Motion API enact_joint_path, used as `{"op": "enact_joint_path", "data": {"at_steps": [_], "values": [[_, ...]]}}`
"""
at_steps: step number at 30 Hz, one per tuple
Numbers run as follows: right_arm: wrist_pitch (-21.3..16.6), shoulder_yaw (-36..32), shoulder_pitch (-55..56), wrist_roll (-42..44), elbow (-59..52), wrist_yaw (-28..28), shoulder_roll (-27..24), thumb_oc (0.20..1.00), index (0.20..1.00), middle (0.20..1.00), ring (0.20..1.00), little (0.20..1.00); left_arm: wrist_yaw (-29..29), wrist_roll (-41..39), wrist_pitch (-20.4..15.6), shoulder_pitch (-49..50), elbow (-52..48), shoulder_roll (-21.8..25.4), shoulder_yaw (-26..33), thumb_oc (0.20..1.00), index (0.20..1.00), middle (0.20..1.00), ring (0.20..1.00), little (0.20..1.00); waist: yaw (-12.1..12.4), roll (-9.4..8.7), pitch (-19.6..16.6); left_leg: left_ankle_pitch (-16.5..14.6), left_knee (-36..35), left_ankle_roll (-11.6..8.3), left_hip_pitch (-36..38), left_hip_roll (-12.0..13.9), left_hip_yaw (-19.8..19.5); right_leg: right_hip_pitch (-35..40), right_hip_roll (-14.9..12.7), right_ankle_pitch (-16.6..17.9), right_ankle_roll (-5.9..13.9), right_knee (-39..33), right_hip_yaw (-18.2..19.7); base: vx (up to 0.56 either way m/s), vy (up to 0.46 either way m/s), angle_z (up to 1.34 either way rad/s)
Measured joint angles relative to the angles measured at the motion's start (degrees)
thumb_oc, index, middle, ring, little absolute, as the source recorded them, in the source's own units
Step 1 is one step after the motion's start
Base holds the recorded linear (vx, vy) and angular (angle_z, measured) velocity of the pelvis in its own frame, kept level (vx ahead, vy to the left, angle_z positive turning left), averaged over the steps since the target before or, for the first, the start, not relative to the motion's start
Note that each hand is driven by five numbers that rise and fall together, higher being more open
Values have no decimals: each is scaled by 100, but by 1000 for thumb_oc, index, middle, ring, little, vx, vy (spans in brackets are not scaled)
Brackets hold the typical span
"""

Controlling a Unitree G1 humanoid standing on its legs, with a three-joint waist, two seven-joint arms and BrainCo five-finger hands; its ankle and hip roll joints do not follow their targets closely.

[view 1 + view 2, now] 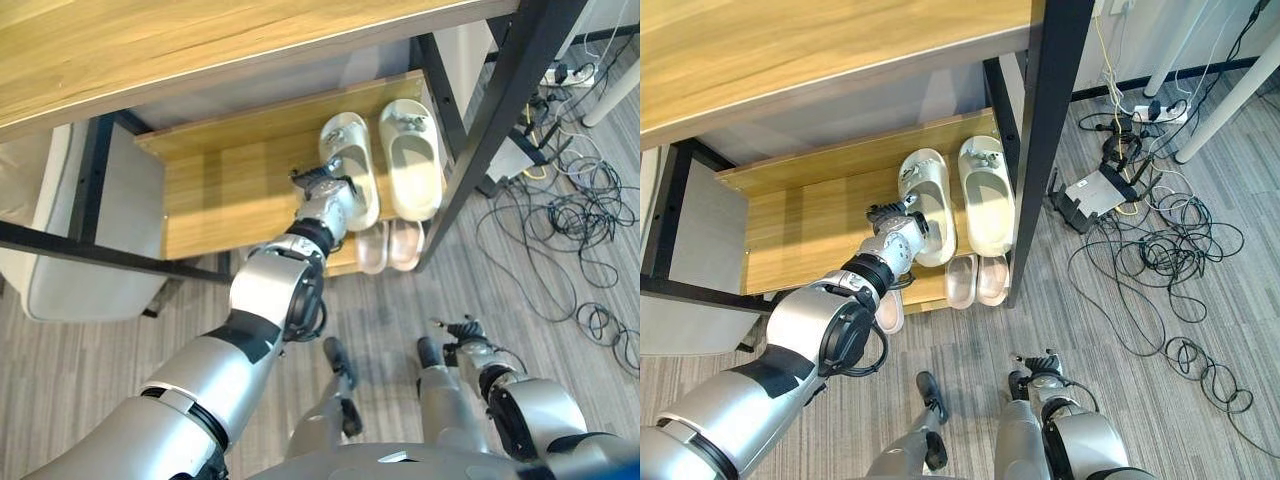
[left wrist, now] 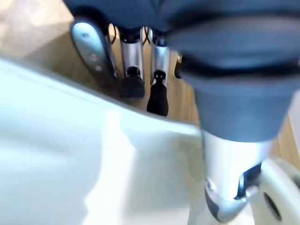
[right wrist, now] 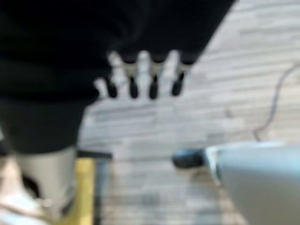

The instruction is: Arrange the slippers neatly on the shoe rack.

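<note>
Left hand (image 1: 902, 225) out on the wooden shelf (image 1: 810, 215) of the shoe rack, at the left side of the left cream slipper (image 1: 930, 200). In the left wrist view, fingers (image 2: 132, 70) straight and close together, tips down against the slipper's rim, thumb (image 2: 229, 187) on the other side of the pale rim; looks like a pinch on the rim, though touch is hard to confirm. Right cream slipper (image 1: 985, 195) just beside the first, parallel, toes toward the back of the shelf. Pink pair (image 1: 977, 280) on the level below, near the black post (image 1: 1040, 130). Right hand (image 1: 1038, 365) low near the floor (image 1: 1160, 400), well apart from the rack; fingers (image 3: 152, 77) straight, slightly spread, holding nothing. Cables (image 1: 1160, 250) on the floor to the right.
</note>
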Motion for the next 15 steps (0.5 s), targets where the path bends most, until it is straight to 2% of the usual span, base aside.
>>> {"op": "enact_joint_path", "data": {"at_steps": [2,9,15], "values": [[56,7,-61,106,10,-36,64,1000,1000,1000,1000,1000,-25,-154,-33,-44,-17,-19,8,1000,1000,1000,1000,1000,-3,-23,11,128,3,-8,0,-13,-15,12,-13,-13,19,2,9,8,4,2],[114,-3,-286,307,59,-104,241,1000,1000,1000,1000,1000,-388,-201,-39,128,-331,-55,2,1000,1000,1000,1000,1000,40,-35,20,160,4,5,1,-13,-47,-8,-3,-32,35,85,-12,2,1,1],[174,12,-30,310,-43,-106,147,1000,1000,1000,1000,1000,-1152,-185,-29,1046,-1702,-360,-442,1000,1000,1000,1000,1000,90,-33,43,177,2,-14,54,-19,-86,-22,2,-133,11,270,-37,-4,-2,3]]}}
